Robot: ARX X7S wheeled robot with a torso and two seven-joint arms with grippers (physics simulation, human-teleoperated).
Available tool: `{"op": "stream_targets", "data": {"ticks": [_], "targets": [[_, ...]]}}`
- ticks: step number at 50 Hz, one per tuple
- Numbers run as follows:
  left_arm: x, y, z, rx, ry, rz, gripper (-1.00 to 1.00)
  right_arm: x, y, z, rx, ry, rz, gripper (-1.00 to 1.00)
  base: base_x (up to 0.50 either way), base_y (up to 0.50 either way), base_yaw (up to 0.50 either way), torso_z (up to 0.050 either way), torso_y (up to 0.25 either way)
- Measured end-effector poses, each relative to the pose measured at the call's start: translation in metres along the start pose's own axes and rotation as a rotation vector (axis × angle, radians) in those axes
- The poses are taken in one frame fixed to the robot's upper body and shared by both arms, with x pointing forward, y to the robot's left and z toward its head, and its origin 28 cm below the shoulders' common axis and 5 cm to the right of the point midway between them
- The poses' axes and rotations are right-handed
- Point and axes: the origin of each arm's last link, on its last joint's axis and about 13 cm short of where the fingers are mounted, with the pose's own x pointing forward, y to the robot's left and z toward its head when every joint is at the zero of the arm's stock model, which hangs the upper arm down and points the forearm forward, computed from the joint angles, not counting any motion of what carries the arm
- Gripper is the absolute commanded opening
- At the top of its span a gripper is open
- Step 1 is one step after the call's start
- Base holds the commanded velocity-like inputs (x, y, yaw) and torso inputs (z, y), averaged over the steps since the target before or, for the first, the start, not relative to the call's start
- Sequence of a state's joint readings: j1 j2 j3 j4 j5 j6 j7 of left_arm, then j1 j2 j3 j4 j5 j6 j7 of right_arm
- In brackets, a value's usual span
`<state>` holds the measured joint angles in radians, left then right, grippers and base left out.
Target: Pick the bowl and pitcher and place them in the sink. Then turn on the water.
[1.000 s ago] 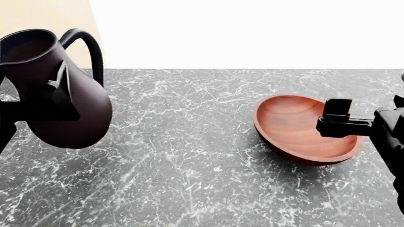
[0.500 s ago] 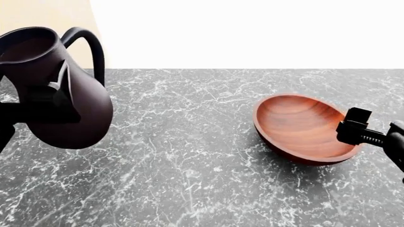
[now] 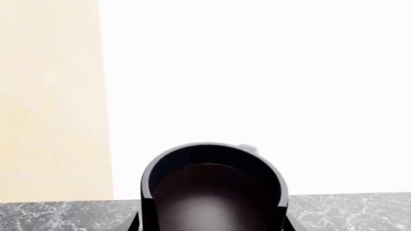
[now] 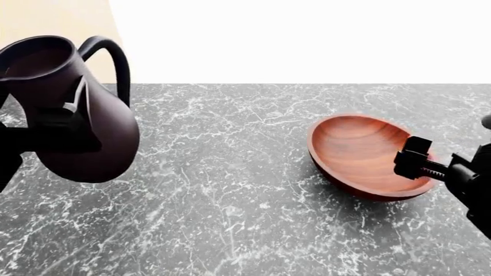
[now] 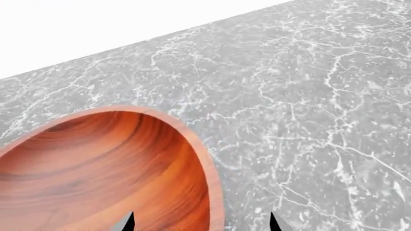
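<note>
Over on the left, the left gripper (image 4: pixel 65 123) is clamped onto the belly of the pitcher (image 4: pixel 77 109) and holds it clear above the counter (image 4: pixel 222 190); the pitcher tilts a little, its looped handle (image 4: pixel 115 63) toward the back wall and its open mouth uppermost; from the left wrist camera the dark round rim of the pitcher (image 3: pixel 212 187) fills the lower middle, with the pale wall behind it. Across the counter, well apart from the pitcher, the right gripper (image 4: pixel 414 158) reaches in from the right edge and sits at the near right rim of the bowl (image 4: pixel 360 152); from the right wrist camera two dark fingertips (image 5: pixel 130 222) stand parted, one inside the rim of the bowl (image 5: pixel 115 168) and one outside over the grey stone (image 5: pixel 308 96), so the jaws straddle the rim without closing; the bowl rests on the counter, its hollow facing up. No sink shows in any view.
</note>
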<state>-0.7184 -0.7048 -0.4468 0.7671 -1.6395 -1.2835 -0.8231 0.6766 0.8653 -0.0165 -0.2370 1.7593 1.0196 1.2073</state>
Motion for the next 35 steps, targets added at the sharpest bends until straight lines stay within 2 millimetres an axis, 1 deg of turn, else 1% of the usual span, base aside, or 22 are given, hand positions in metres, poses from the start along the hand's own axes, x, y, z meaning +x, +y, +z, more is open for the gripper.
{"op": "stream_targets", "data": {"ticks": [19,31,32,35], "targets": [[0.001,-0.001,-0.003,0.001,0.008,-0.004,-1.0,0.017,0.002,-0.014,0.032,0.044,0.031,1.0,0.0,0.0,0.0,0.001,0.002],[0.002,-0.001,-0.004,0.003,0.012,-0.005,-1.0,0.024,0.0,-0.022,0.055,0.065,0.043,1.0,0.0,0.0,0.0,0.001,0.002],[0.002,-0.001,-0.004,0.003,0.012,-0.006,-1.0,0.025,0.0,-0.023,0.057,0.066,0.044,-1.0,0.0,0.0,0.0,0.0,0.0],[0.002,-0.002,-0.004,0.003,0.013,-0.006,-1.0,0.026,0.0,-0.024,0.06,0.07,0.048,-1.0,0.0,0.0,0.0,0.0,0.003]]}}
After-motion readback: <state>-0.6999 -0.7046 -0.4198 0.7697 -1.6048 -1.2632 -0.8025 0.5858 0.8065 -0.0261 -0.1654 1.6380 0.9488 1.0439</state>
